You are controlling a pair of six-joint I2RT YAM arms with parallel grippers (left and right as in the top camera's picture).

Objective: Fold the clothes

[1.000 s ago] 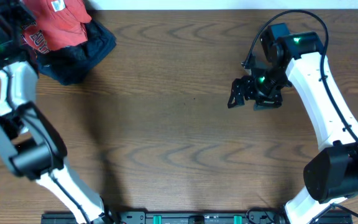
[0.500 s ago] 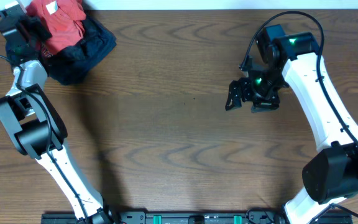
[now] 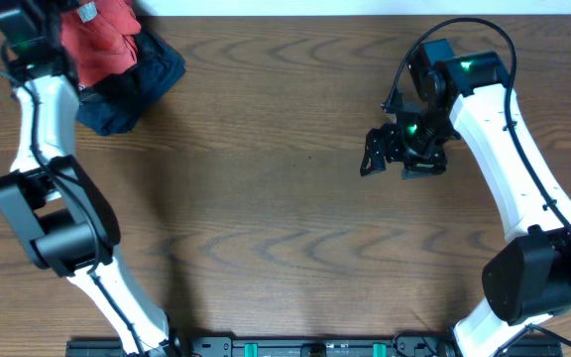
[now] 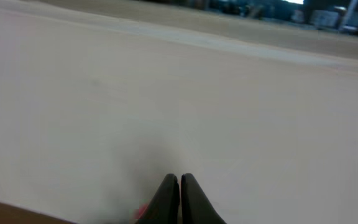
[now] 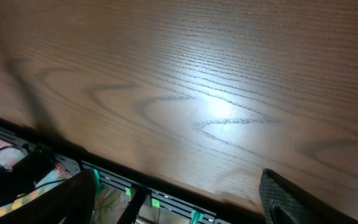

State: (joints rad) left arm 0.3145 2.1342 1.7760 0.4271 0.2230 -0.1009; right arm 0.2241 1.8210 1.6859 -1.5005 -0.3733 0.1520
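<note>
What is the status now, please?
Left fingers shut, seemingly pinching red T-shirt. Right fingers open, empty. T-shirt bunched on dark garment, unfolded.

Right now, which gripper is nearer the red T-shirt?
Left. The left gripper is right beside the red T-shirt at the far-left corner of the table; the right gripper hangs over bare wood, far off on the right side.

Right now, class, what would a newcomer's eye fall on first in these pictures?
The red T-shirt stands out first, bunched on top of a dark garment at the far left corner of the table. The left gripper is shut close beside it. Next comes the right gripper, open over bare wood on the right side.
</note>
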